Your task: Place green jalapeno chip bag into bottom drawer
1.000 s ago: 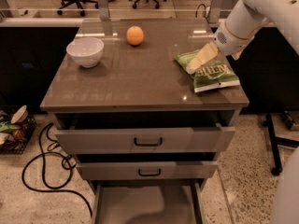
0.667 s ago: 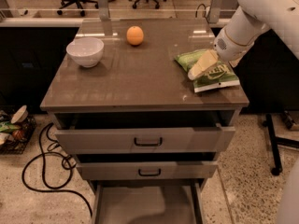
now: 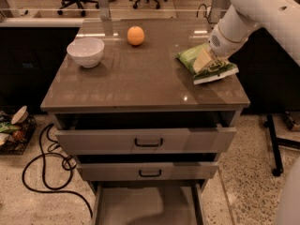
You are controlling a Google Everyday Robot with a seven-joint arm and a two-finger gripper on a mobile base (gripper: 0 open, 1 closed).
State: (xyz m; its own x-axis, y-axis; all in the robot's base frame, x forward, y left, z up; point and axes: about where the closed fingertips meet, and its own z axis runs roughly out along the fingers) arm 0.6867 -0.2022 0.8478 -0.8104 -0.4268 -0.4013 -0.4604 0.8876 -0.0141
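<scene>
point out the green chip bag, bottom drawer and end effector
crinkly light-green chip bag [image 3: 187, 56]: camera view, its bare left end
light grey metal bottom drawer [image 3: 145, 206]: camera view, its inside floor
pale end effector [image 3: 203, 61]: camera view, its tip, down on the bag

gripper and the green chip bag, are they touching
Cannot tell. In the camera view the gripper overlaps the green jalapeno chip bag on the right of the cabinet top, but no contact or gap shows plainly.

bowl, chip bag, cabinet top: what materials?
White bowl: glazed ceramic or hard plastic; smooth, soft sheen.
Green jalapeno chip bag: thin plastic film; crinkled, glossy.
Cabinet top: brown, polished, mirrors lights; laminate or stone, unclear.
Hand is at the bag.
</scene>
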